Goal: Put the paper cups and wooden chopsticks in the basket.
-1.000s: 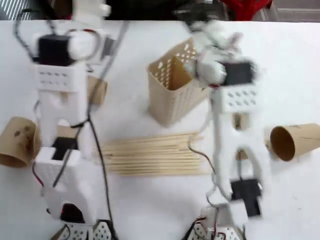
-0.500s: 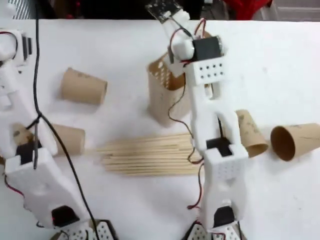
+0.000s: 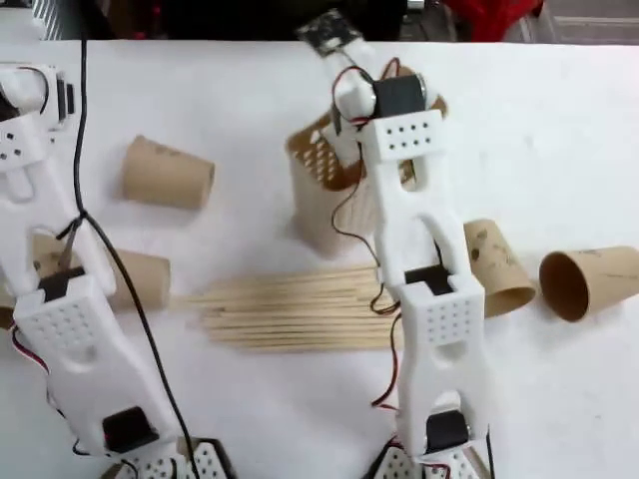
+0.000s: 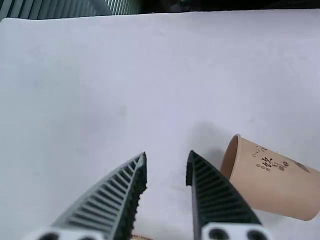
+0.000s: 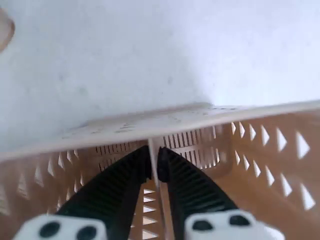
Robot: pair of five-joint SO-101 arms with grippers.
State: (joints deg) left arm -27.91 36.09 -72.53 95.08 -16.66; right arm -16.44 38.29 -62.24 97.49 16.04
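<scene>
Right wrist view puts the right gripper [image 5: 154, 150] inside the cream perforated plastic basket [image 5: 200, 117]. Its black ribbed jaws are drawn to a narrow slit and pinch the thin inner partition [image 5: 156, 190] that meets the rim. In the high view the basket [image 3: 319, 200] sits at upper centre of the white table [image 3: 559, 130], partly covered by the white right arm [image 3: 439, 329], which stretches up from the bottom edge. Just below the basket lies the bundle of pale wooden chopsticks [image 3: 290, 309], flat and running left to right, its right end reaching that arm. Right of the arm a printed brown paper cup [image 3: 494, 267] lies on its side, and just beside it, at the right edge, lies an open-mouthed brown paper cup [image 3: 589, 279] with its mouth turned left. The left gripper [image 4: 167, 155] hovers over bare table, jaws moderately apart with nothing between them; a toppled brown paper cup [image 4: 265, 180] lies just beside one finger. In the high view the white left arm [image 3: 80, 369] fills the left edge, a printed brown paper cup [image 3: 165, 172] lies on its side at upper left, and a half-hidden brown paper cup [image 3: 140, 277] lies against that arm at mid left.
</scene>
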